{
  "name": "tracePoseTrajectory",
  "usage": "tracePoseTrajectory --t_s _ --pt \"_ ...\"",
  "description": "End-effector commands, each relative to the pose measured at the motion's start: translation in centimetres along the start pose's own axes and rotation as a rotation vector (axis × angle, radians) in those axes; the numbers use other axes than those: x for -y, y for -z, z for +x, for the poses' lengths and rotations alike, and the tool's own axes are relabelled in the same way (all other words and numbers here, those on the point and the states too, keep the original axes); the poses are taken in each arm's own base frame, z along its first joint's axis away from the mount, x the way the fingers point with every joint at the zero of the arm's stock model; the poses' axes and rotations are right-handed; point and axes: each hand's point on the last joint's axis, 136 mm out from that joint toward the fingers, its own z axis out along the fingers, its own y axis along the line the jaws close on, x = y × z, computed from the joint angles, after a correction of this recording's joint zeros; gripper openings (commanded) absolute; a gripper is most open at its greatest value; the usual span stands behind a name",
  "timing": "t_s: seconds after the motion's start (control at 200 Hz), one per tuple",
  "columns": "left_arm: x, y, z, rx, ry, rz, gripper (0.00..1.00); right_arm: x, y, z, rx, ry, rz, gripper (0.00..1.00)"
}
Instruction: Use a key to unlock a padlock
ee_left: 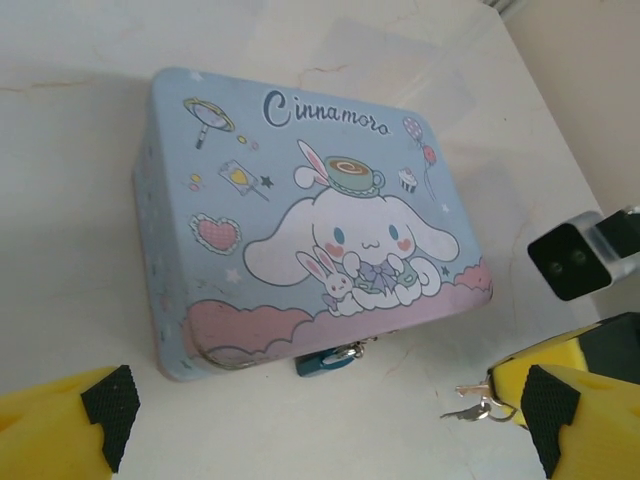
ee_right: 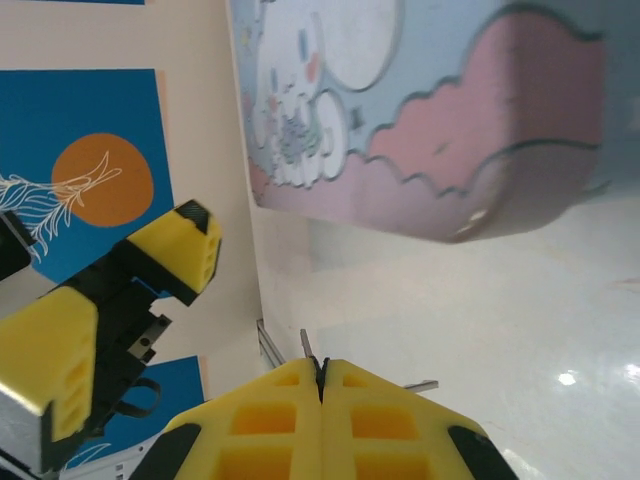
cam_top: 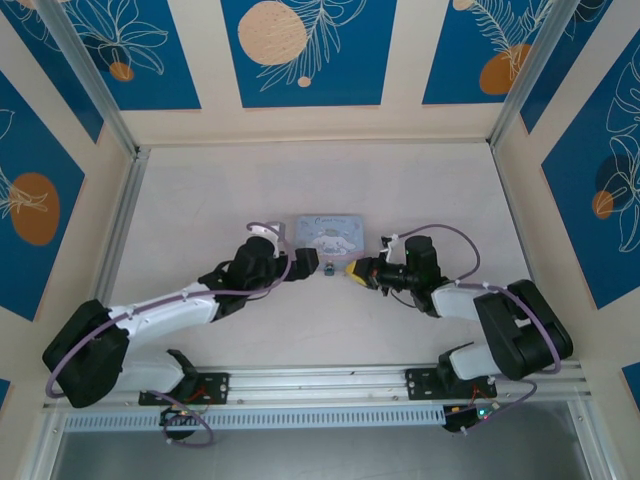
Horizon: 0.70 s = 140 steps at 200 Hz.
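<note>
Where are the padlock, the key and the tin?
padlock [ee_left: 325,360], left wrist view, on its dark body at the tin's front edge.
key [ee_left: 470,402], left wrist view, on its thin metal.
tin [ee_left: 300,200], left wrist view, on the printed lid.

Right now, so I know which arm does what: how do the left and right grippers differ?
The left gripper is open and empty; the right gripper is shut on the key. In the top view, the left gripper sits left of the padlock and the right gripper sits right of it. Both have yellow fingers and are close to the front of the tin.
</note>
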Motion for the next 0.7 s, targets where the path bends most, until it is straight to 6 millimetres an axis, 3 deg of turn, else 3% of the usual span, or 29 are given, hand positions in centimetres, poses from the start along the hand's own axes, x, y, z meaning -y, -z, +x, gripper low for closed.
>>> tracePoseTrajectory --t_s 0.0,0.145,0.36,0.5,0.695 --pt "-1.2 0.3 0.4 -0.024 -0.027 -0.038 1.0 -0.7 -0.2 -1.2 -0.002 0.049 -0.034 0.0" --pt "-0.9 0.2 0.5 -0.031 -0.022 -0.027 1.0 -0.5 -0.6 -3.1 0.008 0.029 -0.04 0.0" --pt "-0.3 -0.1 1.2 -0.062 -0.019 0.01 1.0 -1.9 -1.9 -5.8 0.006 0.028 -0.086 0.0" --pt "-0.2 -0.7 2.3 -0.109 -0.017 0.033 1.0 -2.6 -1.8 -5.3 -0.024 0.033 -0.113 0.0" --pt "0.4 -1.7 3.9 -0.148 0.01 0.087 1.0 -4.3 0.1 -4.6 0.012 0.058 -0.119 0.0"
